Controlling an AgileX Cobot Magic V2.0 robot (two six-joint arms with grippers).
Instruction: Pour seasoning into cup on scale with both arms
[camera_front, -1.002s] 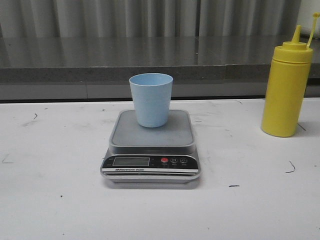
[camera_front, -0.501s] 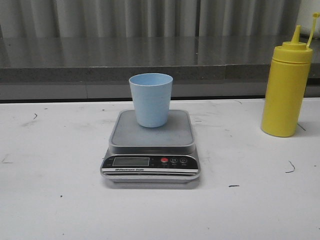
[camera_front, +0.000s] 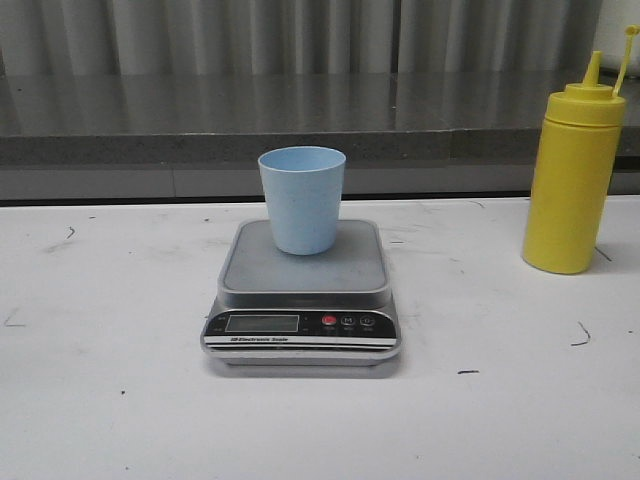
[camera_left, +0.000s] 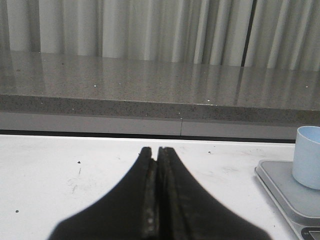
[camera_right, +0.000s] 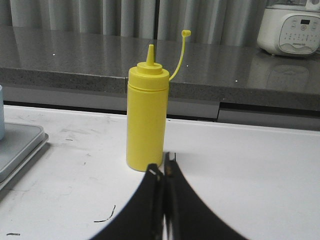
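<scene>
The pale blue cup (camera_front: 301, 199) stands upright on the grey platform of the silver scale (camera_front: 302, 295) at the table's middle. The yellow seasoning bottle (camera_front: 572, 172) stands upright at the right, its cap hanging open on a strap. Neither gripper shows in the front view. In the left wrist view my left gripper (camera_left: 158, 149) is shut and empty over bare table, with the cup (camera_left: 307, 156) and scale (camera_left: 291, 192) off to its side. In the right wrist view my right gripper (camera_right: 163, 162) is shut and empty, just short of the bottle (camera_right: 146, 119).
A grey stone counter (camera_front: 300, 120) runs along the back behind the white table (camera_front: 100, 400), with curtains above. A white appliance (camera_right: 291, 29) stands on the counter in the right wrist view. The scale's corner (camera_right: 20, 150) shows beside the bottle there.
</scene>
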